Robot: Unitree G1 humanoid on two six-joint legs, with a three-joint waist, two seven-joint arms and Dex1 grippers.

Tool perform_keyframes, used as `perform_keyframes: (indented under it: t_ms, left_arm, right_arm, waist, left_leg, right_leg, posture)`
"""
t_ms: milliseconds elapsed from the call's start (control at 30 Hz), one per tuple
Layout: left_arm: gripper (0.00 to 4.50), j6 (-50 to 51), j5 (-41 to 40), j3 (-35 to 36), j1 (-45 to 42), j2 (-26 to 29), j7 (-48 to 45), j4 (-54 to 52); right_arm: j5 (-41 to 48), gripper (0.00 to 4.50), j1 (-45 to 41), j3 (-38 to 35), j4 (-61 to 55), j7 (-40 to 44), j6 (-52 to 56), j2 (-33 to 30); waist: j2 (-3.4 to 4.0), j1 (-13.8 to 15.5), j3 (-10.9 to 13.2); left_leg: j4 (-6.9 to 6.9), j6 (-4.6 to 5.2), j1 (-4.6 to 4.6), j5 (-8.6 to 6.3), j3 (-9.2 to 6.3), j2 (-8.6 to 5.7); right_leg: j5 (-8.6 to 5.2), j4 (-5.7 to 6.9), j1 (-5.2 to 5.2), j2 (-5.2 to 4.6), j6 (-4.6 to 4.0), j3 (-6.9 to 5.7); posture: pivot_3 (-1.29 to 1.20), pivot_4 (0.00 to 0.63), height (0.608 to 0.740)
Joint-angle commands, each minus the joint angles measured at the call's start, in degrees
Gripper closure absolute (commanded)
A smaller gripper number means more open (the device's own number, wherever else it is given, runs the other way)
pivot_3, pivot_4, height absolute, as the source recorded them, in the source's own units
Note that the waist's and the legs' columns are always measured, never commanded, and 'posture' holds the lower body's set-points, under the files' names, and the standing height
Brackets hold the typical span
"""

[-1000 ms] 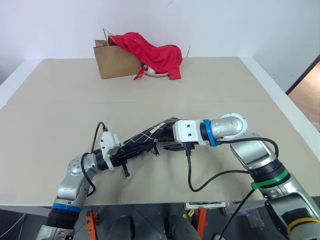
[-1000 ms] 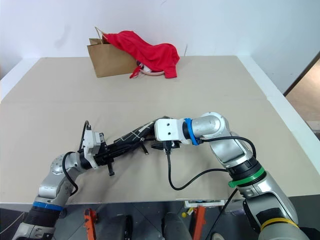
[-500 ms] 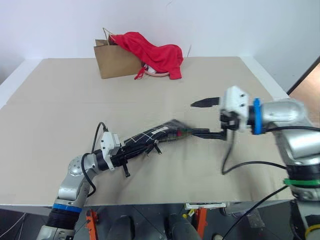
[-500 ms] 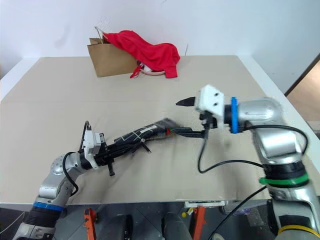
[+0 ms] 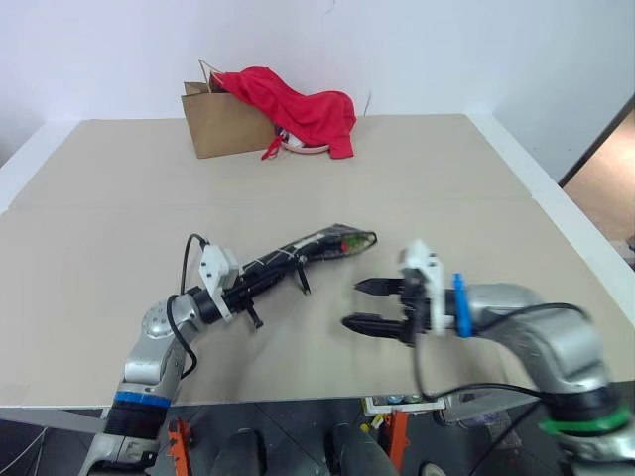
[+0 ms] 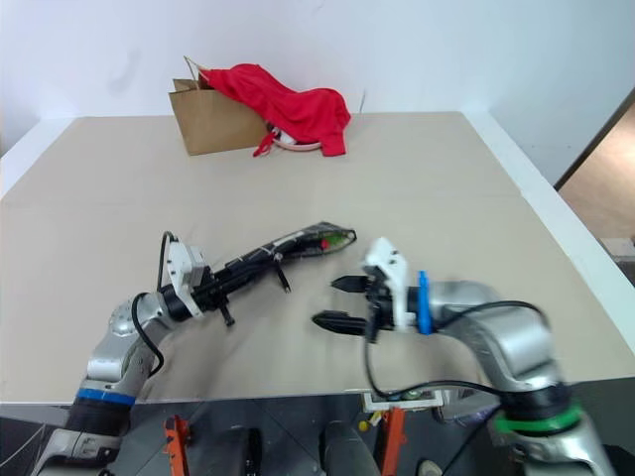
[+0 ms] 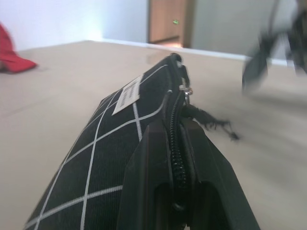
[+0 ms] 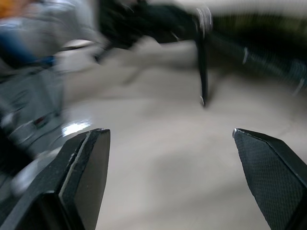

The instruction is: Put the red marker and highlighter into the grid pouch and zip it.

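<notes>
The grid pouch is held clear of the table, slanting up from the left gripper toward its far end. That far end gapes, and a spot of red and a spot of green show in the mouth; whether these are the red marker and the highlighter cannot be confirmed. In the left wrist view the zipper track runs between the two black fingers, with a white label on the pouch side and a black pull cord hanging near the slider.

The left gripper is closed tight on the near end of the pouch.

The right gripper hovers above the table, just beside the open end of the pouch and apart from it. Its fingers are spread wide and hold nothing.

The table is a large flat beige surface with white edging. At its far side a brown paper bag stands against a white wall, with a red garment draped over it and onto the table.
</notes>
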Motion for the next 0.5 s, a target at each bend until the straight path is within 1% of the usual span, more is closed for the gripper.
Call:
perform_keyframes:
  t_ms: [33,200,400,500]
  left_arm:
    - [4.5,2.4,-2.4,1.0,-0.7,-0.8,1.4,-2.0]
    - [4.5,6.2,-4.8,0.8,-0.6,-1.7,2.1,-4.8]
    - [4.5,8.1,-5.6,0.4,0.2,-1.6,2.1,-6.8]
    - [4.5,8.9,-6.1,0.1,0.6,-1.9,2.4,-7.9]
  right_arm:
    - [-3.8,0.1,-4.7,1.7,3.0,-5.7,-0.5,4.2]
    - [-7.8,0.1,-7.9,4.8,6.8,-7.9,-2.7,8.6]
    - [-10.6,0.1,-10.5,6.2,10.7,-8.6,-4.4,12.0]
    - [-12.5,0.1,-12.7,6.5,14.4,-10.1,-5.6,14.7]
  waist:
    - [0.0,0.0,0.0]
    - [-0.02,0.1,0.0]
    - [-0.02,0.1,0.0]
    - [-0.02,0.0,0.0]
  left_leg:
    - [-0.01,0.0,0.01,0.0,0.01,0.0]
    - [-0.02,0.0,-0.23,-0.03,-0.03,-0.02]
    - [-0.06,0.0,-0.33,-0.04,-0.04,-0.07]
    - [-0.05,0.0,-0.3,-0.04,-0.03,-0.05]
  right_leg:
    - [-0.01,0.0,0.01,0.0,0.02,0.01]
    - [-0.1,-0.04,-0.1,-0.04,0.05,-0.03]
    - [-0.1,-0.04,-0.18,-0.11,0.0,-0.05]
    - [-0.11,-0.03,-0.19,-0.08,0.02,-0.05]
  posture:
    - [0.0,0.15,0.74]
    - [0.0,0.15,0.74]
    - [0.0,0.15,0.74]
    - [0.0,0.15,0.74]
